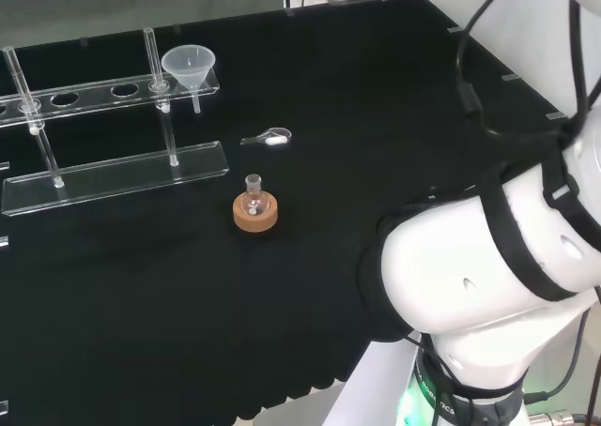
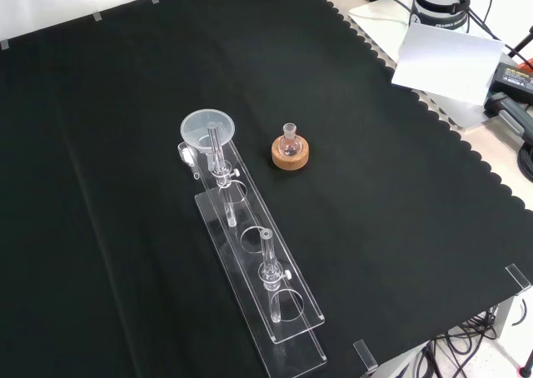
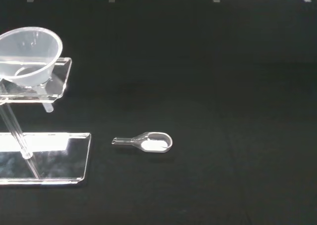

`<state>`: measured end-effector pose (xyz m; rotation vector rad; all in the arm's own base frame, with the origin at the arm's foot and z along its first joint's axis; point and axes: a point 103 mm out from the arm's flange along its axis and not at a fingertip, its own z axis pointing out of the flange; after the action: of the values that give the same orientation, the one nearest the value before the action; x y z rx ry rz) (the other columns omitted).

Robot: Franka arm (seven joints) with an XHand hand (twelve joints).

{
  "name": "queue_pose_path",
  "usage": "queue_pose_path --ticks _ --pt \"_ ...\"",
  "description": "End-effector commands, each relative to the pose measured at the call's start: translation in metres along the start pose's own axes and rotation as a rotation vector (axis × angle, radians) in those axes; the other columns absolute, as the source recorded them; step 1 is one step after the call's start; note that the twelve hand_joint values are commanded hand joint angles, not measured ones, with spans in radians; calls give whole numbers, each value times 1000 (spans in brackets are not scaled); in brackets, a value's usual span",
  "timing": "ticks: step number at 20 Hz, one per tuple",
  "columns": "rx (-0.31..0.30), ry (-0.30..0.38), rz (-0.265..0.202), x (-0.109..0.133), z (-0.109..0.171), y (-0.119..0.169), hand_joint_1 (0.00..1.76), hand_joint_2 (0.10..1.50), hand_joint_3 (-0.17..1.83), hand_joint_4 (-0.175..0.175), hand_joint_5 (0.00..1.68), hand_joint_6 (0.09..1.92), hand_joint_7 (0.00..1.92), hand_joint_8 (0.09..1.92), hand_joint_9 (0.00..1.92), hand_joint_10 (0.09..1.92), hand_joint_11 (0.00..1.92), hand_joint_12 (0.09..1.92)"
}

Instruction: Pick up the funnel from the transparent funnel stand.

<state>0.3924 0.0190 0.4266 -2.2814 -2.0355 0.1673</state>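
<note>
A clear plastic funnel [image 1: 189,67] sits in the end hole of the transparent funnel stand [image 1: 113,177], its spout hanging below the upper shelf. In the front view the funnel [image 2: 207,130] is at the stand's [image 2: 287,332] far end. The wrist view has the funnel [image 3: 29,54] resting on the stand's upper shelf [image 3: 58,84], above the base plate. The arm's white links fill the head view's right side.
A small round flask [image 1: 253,199] stands on a cork ring [image 1: 255,215] near the stand; the flask [image 2: 289,145] sits right of the funnel in the front view. A clear scoop with white powder [image 1: 270,138] lies on the cloth, and the scoop [image 3: 148,142] is plain in the wrist view.
</note>
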Motion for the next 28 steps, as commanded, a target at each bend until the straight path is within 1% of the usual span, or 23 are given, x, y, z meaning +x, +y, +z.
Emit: queue_pose_path --ticks 1,4,10,14,17,21,25,28 --pt "26 -29 -34 37 12 23 95 1090 361 29 167 87 102 471 173 641 82 1373" --pt "45 -51 -60 54 21 36 199 1034 327 24 175 87 141 505 222 666 93 1380" --pt "117 -108 -107 82 41 64 392 931 278 16 197 87 166 554 279 692 127 1389" --pt "164 -128 -124 95 54 80 448 878 261 14 182 87 146 588 295 702 152 1400" --pt "186 -138 -146 108 64 91 463 845 256 16 164 87 113 618 288 709 173 1417" --pt "216 -137 -178 122 71 102 504 785 250 27 122 87 36 663 210 782 216 1483" --pt "251 -168 -206 137 78 116 561 731 240 41 74 87 1 515 65 858 250 1534" --pt "273 -190 -217 146 84 124 592 708 237 47 43 87 0 413 11 876 249 1547"
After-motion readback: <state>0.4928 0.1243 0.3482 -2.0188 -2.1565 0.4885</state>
